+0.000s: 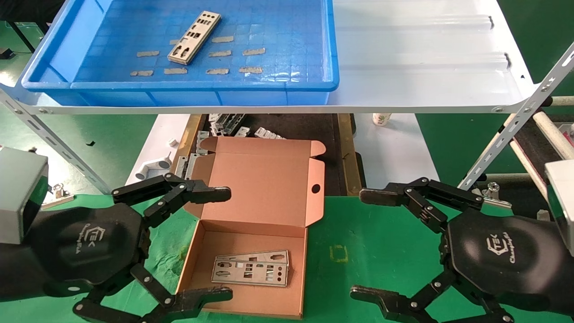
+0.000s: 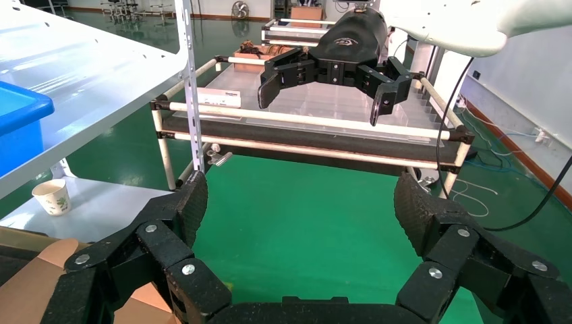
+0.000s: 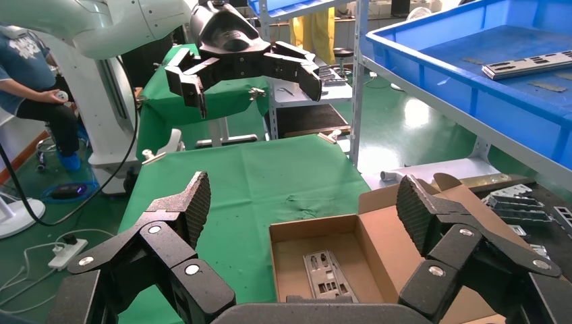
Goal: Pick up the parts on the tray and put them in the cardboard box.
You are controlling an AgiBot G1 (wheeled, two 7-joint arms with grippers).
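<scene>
While 1 part (image 1: 194,37) on tray (image 1: 287,85), 2 boxed.

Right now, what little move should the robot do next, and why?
Probably lift the left gripper up toward the tray. One part lies there, on the left side, while two plates already rest in the box. Both grippers are open and empty, and the right gripper hangs farther from that part.
</scene>
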